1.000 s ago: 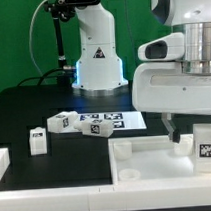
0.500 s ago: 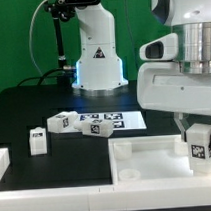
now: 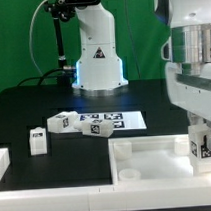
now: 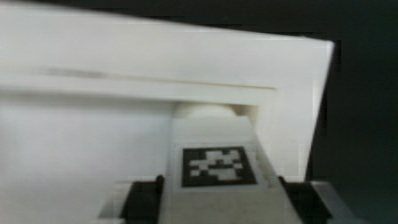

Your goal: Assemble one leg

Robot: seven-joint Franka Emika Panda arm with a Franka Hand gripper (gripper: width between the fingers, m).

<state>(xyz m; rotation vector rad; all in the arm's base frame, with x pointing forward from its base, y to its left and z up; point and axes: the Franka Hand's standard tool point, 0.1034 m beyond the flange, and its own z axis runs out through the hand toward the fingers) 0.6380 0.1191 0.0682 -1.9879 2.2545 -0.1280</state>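
Observation:
My gripper (image 3: 204, 150) is at the exterior view's right edge, shut on a leg (image 3: 206, 145), a white post with a black-and-white tag. It holds the leg upright at the right near corner of the large white tray-like panel (image 3: 146, 156). In the wrist view the leg (image 4: 217, 150) runs between my two dark fingers (image 4: 151, 198), its far end at the panel's (image 4: 107, 110) corner. Three more legs lie on the black table: one (image 3: 38, 140) upright at the left, one (image 3: 62, 121) behind it, one (image 3: 96, 128) by the marker board.
The marker board (image 3: 112, 121) lies flat in front of the robot base (image 3: 99, 69). A white part (image 3: 0, 164) sits at the exterior view's left edge. The panel has a round socket (image 3: 127, 175) at its near left corner.
My gripper with the leg has moved toward the exterior view's right, at the panel's right corner. The other legs have not moved.

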